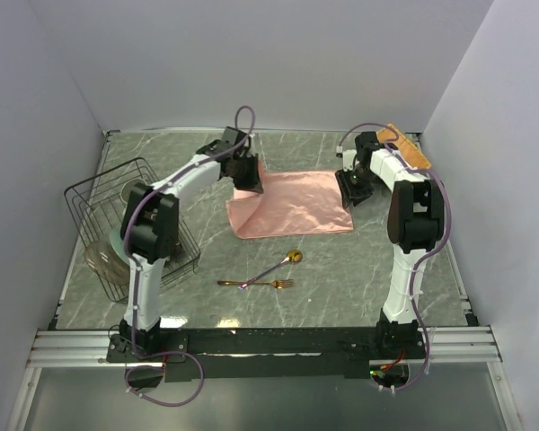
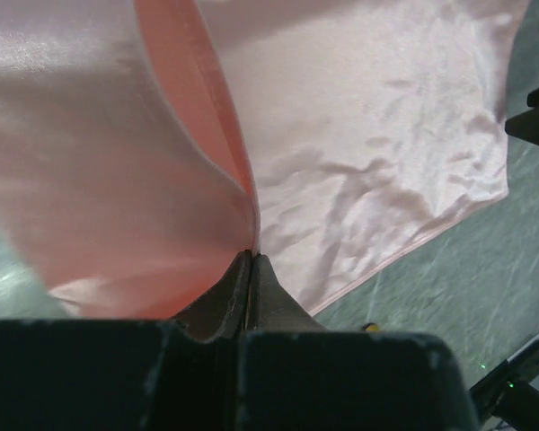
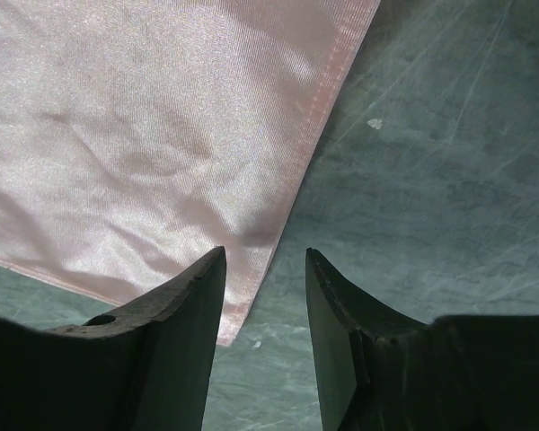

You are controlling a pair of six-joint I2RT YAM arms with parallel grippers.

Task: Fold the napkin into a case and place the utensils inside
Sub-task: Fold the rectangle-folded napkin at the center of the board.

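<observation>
- Early stage, I judge: napkin [image 1: 292, 205] lies mostly flat at the far centre of the table [image 1: 341, 269], with no case formed yet.
- My left gripper [image 2: 251, 260] is clamped tight on the napkin's left edge, and the cloth there is pulled up into a ridge.
- My right gripper [image 3: 265, 256] is partly open, low at the napkin's right edge and holding nothing. It sits half over cloth, half over bare table.
- Spoon [image 1: 283, 263] and fork [image 1: 229, 283] lie crossed on the table, on the near side of the napkin and apart from it.
- Left to do, as I read it: every fold, then spoon and fork go inside.
- Top view alone gives the layout: spoon, fork, rack [image 1: 130, 224] at left, mat [image 1: 406, 146] behind the right arm.
- Left wrist alone shows the pinch itself, plus a deeper-pink strip inside the raised fold.
- Right wrist alone shows the open gap and the stitched hem running to the napkin's corner. From the top view I can't tell open from closed.
</observation>
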